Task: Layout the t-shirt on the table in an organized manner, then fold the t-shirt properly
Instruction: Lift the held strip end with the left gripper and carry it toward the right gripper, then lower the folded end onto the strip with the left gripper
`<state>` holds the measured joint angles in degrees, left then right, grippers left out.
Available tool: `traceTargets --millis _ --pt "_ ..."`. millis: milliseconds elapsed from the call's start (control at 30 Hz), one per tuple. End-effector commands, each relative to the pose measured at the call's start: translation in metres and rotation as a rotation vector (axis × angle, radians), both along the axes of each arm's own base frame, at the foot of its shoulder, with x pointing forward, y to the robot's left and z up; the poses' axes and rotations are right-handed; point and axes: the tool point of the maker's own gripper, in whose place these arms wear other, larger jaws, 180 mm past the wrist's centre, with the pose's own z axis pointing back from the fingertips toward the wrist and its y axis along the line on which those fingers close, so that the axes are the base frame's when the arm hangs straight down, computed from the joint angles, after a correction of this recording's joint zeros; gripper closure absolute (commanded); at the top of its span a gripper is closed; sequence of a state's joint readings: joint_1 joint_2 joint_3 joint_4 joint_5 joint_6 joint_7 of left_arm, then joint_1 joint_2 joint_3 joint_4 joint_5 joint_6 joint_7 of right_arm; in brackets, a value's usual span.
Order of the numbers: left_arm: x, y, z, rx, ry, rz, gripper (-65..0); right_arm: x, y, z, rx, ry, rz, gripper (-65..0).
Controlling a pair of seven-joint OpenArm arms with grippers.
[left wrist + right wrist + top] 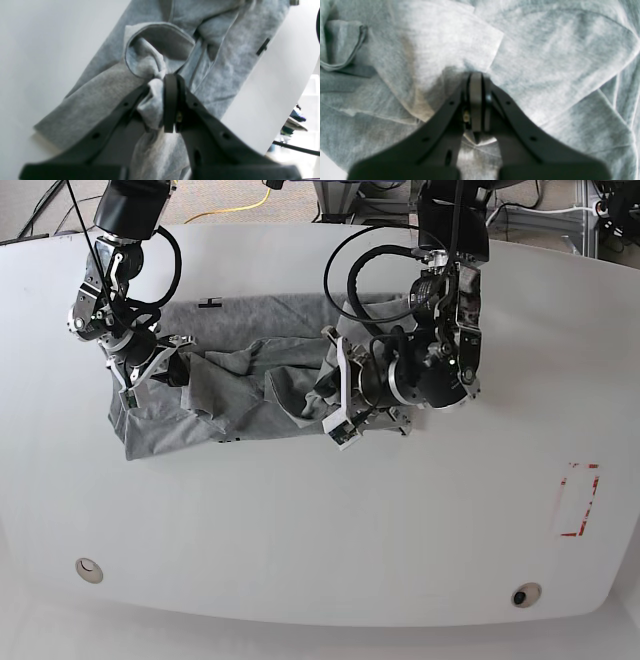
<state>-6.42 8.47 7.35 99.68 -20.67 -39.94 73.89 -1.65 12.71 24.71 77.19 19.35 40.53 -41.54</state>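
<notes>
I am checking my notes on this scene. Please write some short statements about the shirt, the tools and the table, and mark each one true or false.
1. The left tool is shut on the t-shirt. True.
2. The t-shirt lies flat and smooth. False: it is bunched and creased.
3. The right tool is wide open. False: it is shut.
4. A red tape rectangle is on the table, apart from the shirt. True.

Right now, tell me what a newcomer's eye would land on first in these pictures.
The crumpled grey t-shirt, bunched across the upper middle of the white table, draws the eye first. Both arms are bent over it: the left gripper has its jaws shut on a twist of cloth beside the collar, the right gripper pinches a fold at the shirt's other end. A red tape rectangle marks the far side.
</notes>
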Motion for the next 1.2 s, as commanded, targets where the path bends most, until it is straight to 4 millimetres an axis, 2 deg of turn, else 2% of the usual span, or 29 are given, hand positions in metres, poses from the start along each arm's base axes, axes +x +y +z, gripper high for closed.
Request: traceTargets --millis 0,433,700,967,1067,1167 --pt "0.009 -0.009 0.011 -0.04 -0.028 -0.009 0.0 -0.011 -0.009 -0.011 -0.063 0.075 0.014 -1.3" --pt "0.02 -0.015 0.016 -0.085 -0.046 -0.006 0.0 -0.011 -0.009 -0.011 -0.063 0.075 0.014 -1.3" --pt "0.016 -0.02 -0.009 -0.088 0.041 -0.014 -0.3 -0.011 -0.008 -0.011 -0.062 0.075 0.014 -1.3" --pt "0.009 -0.045 -0.02 -0.15 0.066 -0.059 -0.6 -0.011 -0.008 -0.011 -0.06 0.075 0.013 -1.3" --pt "0.007 -0.053 -0.016 -0.175 0.068 -0.08 -4.3 -0.011 -0.008 -0.011 -0.06 0.075 0.013 -1.3" --pt "0.007 -0.062 -0.005 -0.241 0.074 -0.097 -14.4 -0.011 -0.008 -0.011 -0.06 0.075 0.013 -1.3"
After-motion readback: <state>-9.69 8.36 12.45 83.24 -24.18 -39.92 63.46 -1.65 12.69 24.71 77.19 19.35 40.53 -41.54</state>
